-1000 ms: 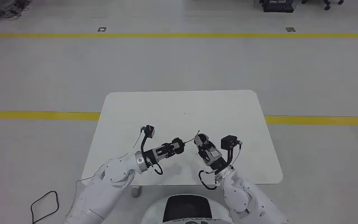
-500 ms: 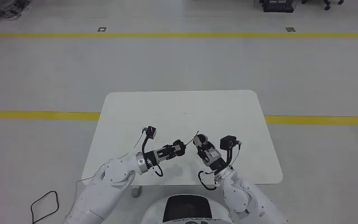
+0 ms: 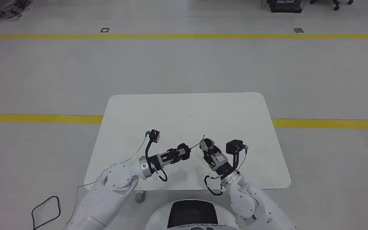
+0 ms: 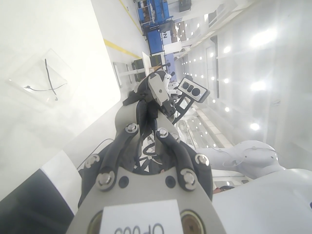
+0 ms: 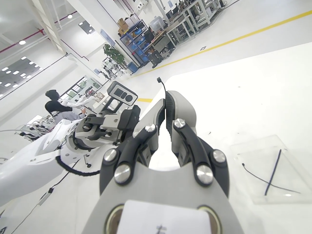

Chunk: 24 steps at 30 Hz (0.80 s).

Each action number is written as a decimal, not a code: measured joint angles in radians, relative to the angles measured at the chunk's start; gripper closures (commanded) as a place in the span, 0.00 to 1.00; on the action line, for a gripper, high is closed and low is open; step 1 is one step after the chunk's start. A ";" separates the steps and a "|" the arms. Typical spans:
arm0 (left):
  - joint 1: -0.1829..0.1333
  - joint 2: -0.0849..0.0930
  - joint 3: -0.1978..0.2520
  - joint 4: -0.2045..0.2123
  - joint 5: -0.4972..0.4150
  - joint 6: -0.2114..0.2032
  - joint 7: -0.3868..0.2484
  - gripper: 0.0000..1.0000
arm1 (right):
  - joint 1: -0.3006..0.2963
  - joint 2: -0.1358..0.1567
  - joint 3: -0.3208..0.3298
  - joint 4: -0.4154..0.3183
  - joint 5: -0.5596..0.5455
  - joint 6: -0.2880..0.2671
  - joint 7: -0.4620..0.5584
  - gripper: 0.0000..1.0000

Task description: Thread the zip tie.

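In the right wrist view my right gripper (image 5: 165, 98) is shut on a thin black zip tie (image 5: 162, 86), whose small head sticks out past the fingertips. From above, the right gripper (image 3: 204, 143) hangs over the table's front part, with the zip tie (image 3: 202, 138) rising from it. My left gripper (image 3: 184, 149) sits just beside it, pointing at it across a small gap. Seen from its own wrist, the left gripper (image 4: 145, 108) has its fingers closed together. I cannot tell whether anything lies between the pads.
A clear flat tray (image 5: 263, 147) lies on the white table (image 3: 184, 109) with two spare black zip ties (image 5: 273, 171) crossed in it. The left wrist view shows the same tray (image 4: 36, 79). The table's far half is bare white surface.
The left arm has stayed almost still. Both grips look the same.
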 measured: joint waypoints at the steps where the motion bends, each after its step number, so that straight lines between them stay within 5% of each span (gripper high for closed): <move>1: 0.000 0.000 0.001 -0.001 0.003 0.000 0.000 1.00 | 0.000 0.000 0.000 0.000 -0.002 0.002 0.001 1.00; 24: -0.015 0.006 0.027 0.009 0.022 0.000 0.002 1.00 | 0.002 -0.001 0.002 -0.001 0.007 -0.057 0.010 1.00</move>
